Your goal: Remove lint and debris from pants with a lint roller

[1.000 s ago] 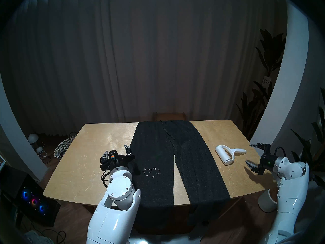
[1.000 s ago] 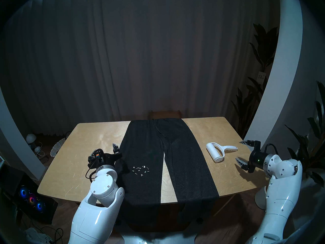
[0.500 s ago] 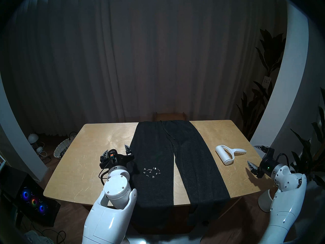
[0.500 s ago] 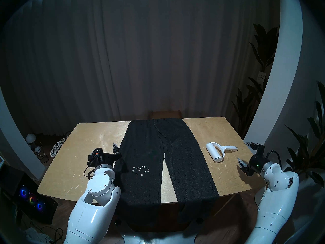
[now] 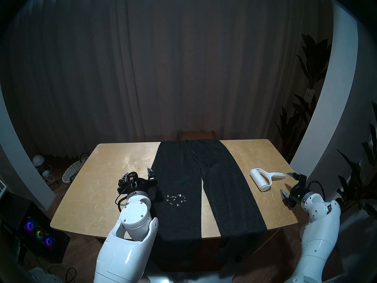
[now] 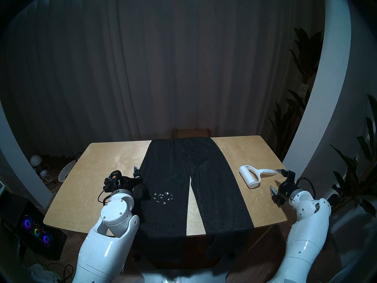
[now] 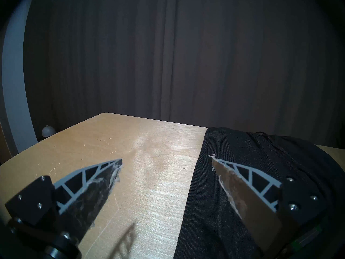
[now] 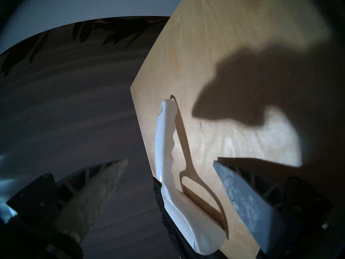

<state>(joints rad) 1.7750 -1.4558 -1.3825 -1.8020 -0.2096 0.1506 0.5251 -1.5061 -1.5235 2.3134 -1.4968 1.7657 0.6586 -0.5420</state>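
Moved: right claw (image 5: 287, 183), released, now nearer lint roller (image 5: 263, 178) handle at 3 o'clock on table (image 5: 102, 194); left claw (image 5: 138, 173) released, empty.

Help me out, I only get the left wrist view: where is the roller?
Observer: The roller lies on the table, on the right side of the pants.
Operator: Is anything holding it?
Observer: No. The right pincer is open, next to the tip of the handle.
Operator: And the lint?
Observer: The lint sits in a cluster on the pants leg nearer the left pincer.
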